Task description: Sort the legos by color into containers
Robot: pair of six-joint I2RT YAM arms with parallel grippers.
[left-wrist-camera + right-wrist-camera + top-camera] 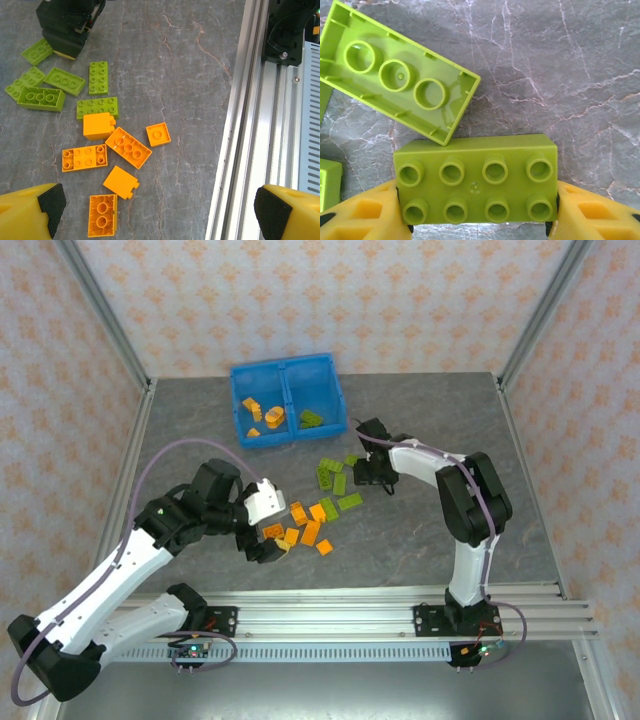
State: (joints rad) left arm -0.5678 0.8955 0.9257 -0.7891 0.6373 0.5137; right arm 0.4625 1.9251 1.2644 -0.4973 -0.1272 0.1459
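As the right gripper (pixel 476 211) clamped a lime green eight-stud plastic brick (pixel 476 177), flat off the near-right corner of the bright blue plastic bin (pixel 237 400) | straight lift was best, clear of the upturned green brick (pixel 395 75) beside | left gripper (pixel 161 206) stood wide apart.

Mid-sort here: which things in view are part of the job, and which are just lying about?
Job: blue bin; loose orange bricks; loose green bricks; the green brick between the right gripper fingers.
Just there: aluminium rail along the near edge; cables on the arms.
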